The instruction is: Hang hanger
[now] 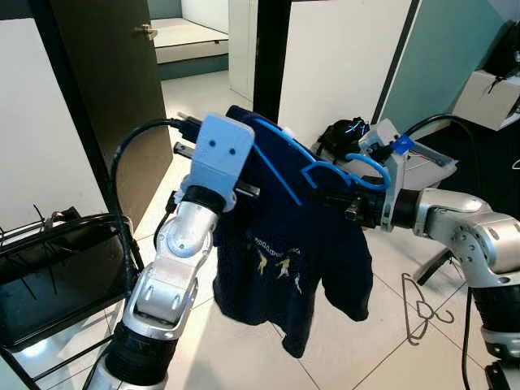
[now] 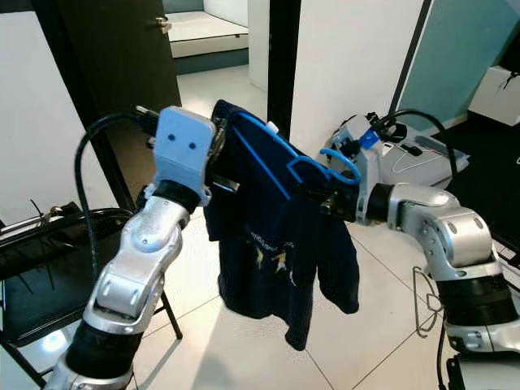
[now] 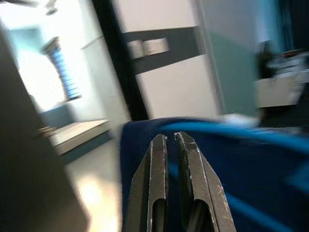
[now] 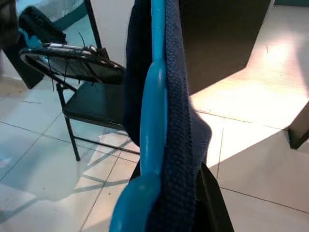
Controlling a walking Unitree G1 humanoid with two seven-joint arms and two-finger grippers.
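Home interior: tiled floor (image 1: 244, 349), dark door (image 1: 114, 89), folding chair (image 1: 57, 276), bed (image 1: 187, 36) beyond.

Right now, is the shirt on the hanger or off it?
On: the navy shirt drapes over the blue hanger, held by the right gripper.

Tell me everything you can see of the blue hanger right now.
The blue hanger looks like plastic, with a navy shirt on it. It is held in the air, tilted. The right gripper is shut near its neck below the hook; the left gripper is empty, close to the shirt's far shoulder.
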